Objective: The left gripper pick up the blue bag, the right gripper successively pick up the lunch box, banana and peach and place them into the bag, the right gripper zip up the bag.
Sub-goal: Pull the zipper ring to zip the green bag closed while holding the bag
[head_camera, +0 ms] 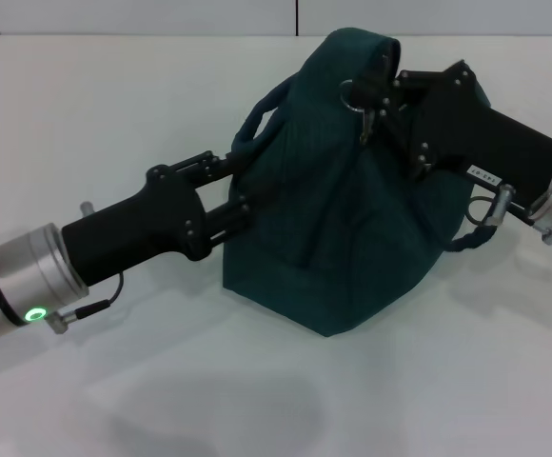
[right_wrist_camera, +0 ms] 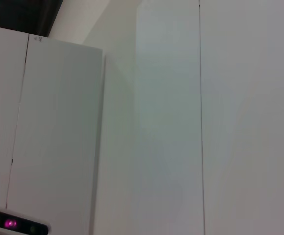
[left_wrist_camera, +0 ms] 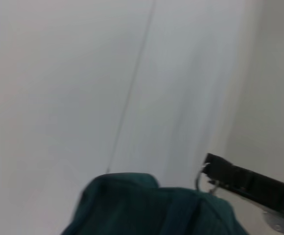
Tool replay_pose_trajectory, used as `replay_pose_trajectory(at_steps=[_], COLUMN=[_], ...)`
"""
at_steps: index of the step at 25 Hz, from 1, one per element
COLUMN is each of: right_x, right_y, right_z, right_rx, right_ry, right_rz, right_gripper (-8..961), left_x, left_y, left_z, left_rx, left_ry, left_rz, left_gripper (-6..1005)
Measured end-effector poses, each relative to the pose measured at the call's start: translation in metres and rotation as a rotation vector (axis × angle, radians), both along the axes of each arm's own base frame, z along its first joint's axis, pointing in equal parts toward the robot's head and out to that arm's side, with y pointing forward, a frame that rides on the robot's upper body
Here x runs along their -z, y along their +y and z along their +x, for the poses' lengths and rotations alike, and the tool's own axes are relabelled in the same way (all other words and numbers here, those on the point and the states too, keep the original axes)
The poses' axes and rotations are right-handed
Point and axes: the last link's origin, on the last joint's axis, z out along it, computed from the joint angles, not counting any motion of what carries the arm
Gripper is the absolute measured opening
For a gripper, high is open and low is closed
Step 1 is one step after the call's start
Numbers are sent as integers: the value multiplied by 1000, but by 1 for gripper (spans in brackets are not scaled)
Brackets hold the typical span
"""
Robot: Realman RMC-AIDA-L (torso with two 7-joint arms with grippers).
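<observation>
Your right gripper (head_camera: 379, 95) is at the top of the blue bag (head_camera: 352, 219), its fingers pinched on the metal ring pull (head_camera: 352, 94) of the zipper near the bag's peak. Your left gripper (head_camera: 243, 186) reaches in from the other side and is opening at the bag's fabric beside a loop handle (head_camera: 257, 119), no longer clamping it. The bag stands upright on the white table (head_camera: 162, 381), bulging, its mouth looking drawn together. No lunch box, banana or peach shows anywhere outside it, so judge the loading finished and the zipping near its end. What remains for you, as far as can be seen, is confirming the zipper is fully home.
</observation>
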Motion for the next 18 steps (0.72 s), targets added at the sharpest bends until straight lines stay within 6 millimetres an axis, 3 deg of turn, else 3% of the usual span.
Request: replay_pose_trajectory(at_steps=[8, 18], right_x=[0, 0], right_y=[-1, -3], right_z=[0, 2], right_rx=[-1, 1], right_ry=[2, 6], right_rz=[-2, -3], right_gripper=[11, 12], left_x=[6, 7], left_y=[4, 13], left_z=[10, 19], left_rx=[20, 12], left_ry=[6, -32], left_rz=[-30, -19], left_gripper=[670, 667])
